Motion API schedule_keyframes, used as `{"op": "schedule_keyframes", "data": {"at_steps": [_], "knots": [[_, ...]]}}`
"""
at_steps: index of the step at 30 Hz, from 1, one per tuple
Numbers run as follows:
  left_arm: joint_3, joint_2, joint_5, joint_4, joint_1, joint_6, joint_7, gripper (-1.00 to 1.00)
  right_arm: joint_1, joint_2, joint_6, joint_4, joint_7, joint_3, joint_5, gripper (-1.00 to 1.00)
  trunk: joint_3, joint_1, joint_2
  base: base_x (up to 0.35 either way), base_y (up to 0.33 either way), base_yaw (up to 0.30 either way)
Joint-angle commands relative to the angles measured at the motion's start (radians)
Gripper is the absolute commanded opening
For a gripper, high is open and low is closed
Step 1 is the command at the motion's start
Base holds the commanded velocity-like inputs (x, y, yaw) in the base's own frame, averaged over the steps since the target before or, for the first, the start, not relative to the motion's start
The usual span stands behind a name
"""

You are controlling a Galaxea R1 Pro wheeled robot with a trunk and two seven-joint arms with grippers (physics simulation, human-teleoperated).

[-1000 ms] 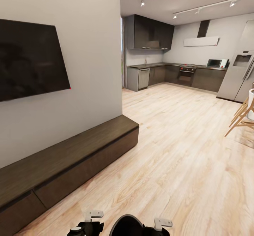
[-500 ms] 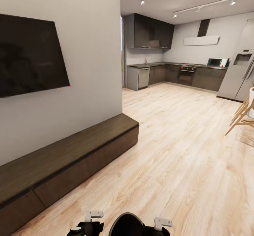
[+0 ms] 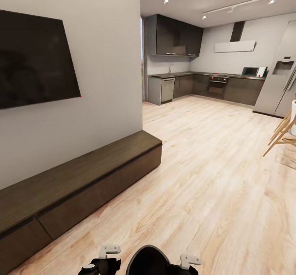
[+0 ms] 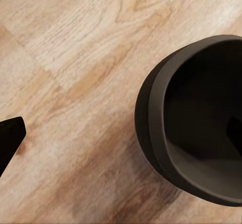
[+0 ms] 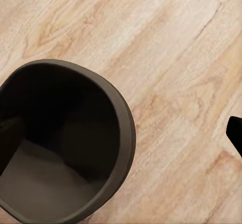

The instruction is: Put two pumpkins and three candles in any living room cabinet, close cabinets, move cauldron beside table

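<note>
The cabinet [image 3: 78, 184] runs along the left wall under a dark screen [image 3: 35, 61], its drawer fronts shut. A dark cauldron [image 3: 149, 260] sits near, between both arms, above the wood floor [image 3: 213, 176]. Neither gripper grips anything.

Cabinet [image 3: 82, 184] on wooden floor [image 3: 213, 176]

The cauldron [image 3: 149, 262] and cabinet [image 3: 78, 186] are cut off by the head view's edges; both tools' fingertips are cropped.
</note>
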Motion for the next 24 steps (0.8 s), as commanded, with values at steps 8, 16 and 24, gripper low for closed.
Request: {"op": "schedule_keyframes", "data": {"at_steps": [8, 16, 24], "knots": [[-0.002, 0.0, 0.0, -0.002, 0.0, 0.006, -0.001, 1.0, 0.0, 0.0, 0.004, -0.002, -0.009, 0.007, -0.009, 1.0, -0.026, 0.031, -0.057, 0.0, 0.0, 0.0], [-0.008, -0.012, -0.001, -0.018, -0.003, 0.031, 0.002, 1.0, 0.0, -0.001, -0.001, 0.015, -0.009, 0.007, -0.009, 1.0, -0.051, 0.061, -0.113, 0.0, 0.0, 0.0], [0.0, -0.01, 0.037, -0.01, -0.005, 0.037, 0.004, 1.0, 0.0, 0.0, -0.004, 0.032, -0.009, 0.007, -0.009, 1.0, -0.076, 0.092, -0.169, 0.0, 0.0, 0.0]]}}
